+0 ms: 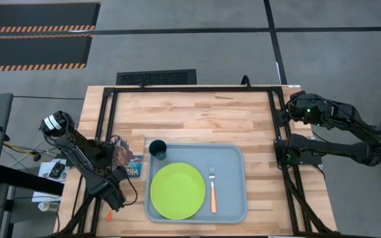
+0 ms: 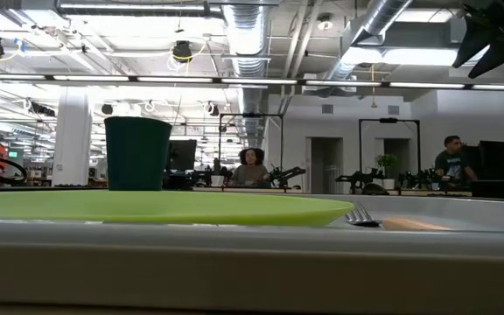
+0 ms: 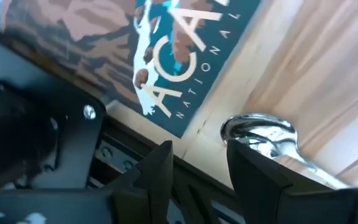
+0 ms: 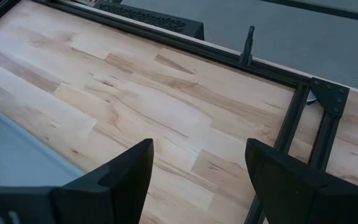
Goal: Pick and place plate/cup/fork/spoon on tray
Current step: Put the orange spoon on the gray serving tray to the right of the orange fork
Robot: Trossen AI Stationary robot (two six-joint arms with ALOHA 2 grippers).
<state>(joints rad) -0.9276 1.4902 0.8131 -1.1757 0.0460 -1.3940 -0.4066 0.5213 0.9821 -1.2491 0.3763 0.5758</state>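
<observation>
The pale grey-blue tray (image 1: 233, 155) lies on the table's near middle. On it rest the lime-green plate (image 1: 177, 191), the dark teal cup (image 1: 157, 150), upright at the tray's far left corner, and the orange-handled fork (image 1: 212, 188). The spoon's silver bowl (image 3: 260, 134) lies on the wood by the table's left edge, beside the ACADIA card (image 3: 185, 56). My left gripper (image 3: 197, 168) is open and low there (image 1: 114, 195), with the bowl just beyond one fingertip. My right gripper (image 4: 197, 168) is open and empty above the table's far right (image 1: 284, 118). My left gripper is still a little above the spoon's bowl (image 3: 253, 127), which lies on the table just past the tip of one finger (image 3: 253, 171). Nothing sits in the gap between the fingers. I cannot tell whether that finger touches the bowl.
A black metal frame (image 1: 190, 89) runs along the table's edges. The ACADIA card (image 1: 129, 162) lies left of the tray. An orange tip (image 1: 110, 215) shows by the left arm near the front edge. Bare wood lies beyond the tray (image 1: 197, 116). People stand in the room behind (image 2: 252, 166).
</observation>
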